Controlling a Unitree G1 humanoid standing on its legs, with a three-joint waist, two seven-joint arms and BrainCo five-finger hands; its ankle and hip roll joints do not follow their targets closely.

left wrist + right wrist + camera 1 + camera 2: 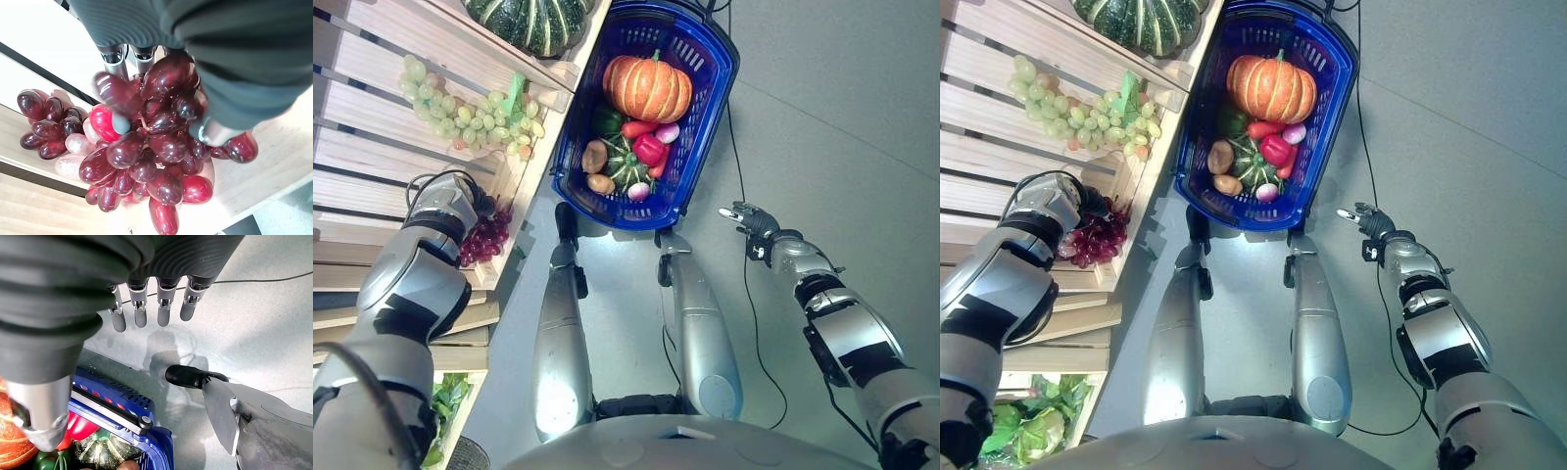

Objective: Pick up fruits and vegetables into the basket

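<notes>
Fingers and thumb of the left hand [146, 54] curl round the dark red grape bunch [146, 156] on the pale wooden slatted shelf [372, 88], well left of the blue plastic basket [705, 117], while the right hand [751, 219] hangs spread and empty.

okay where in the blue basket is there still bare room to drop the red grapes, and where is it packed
Bare room: the far end of the blue basket, beyond the orange pumpkin, and the strip along its wall on the shelf side. Packed: the near half, with the red pepper, small green squash and potatoes touching. The left hand is closed on the red grapes; the right hand hangs open beside the basket.
</notes>
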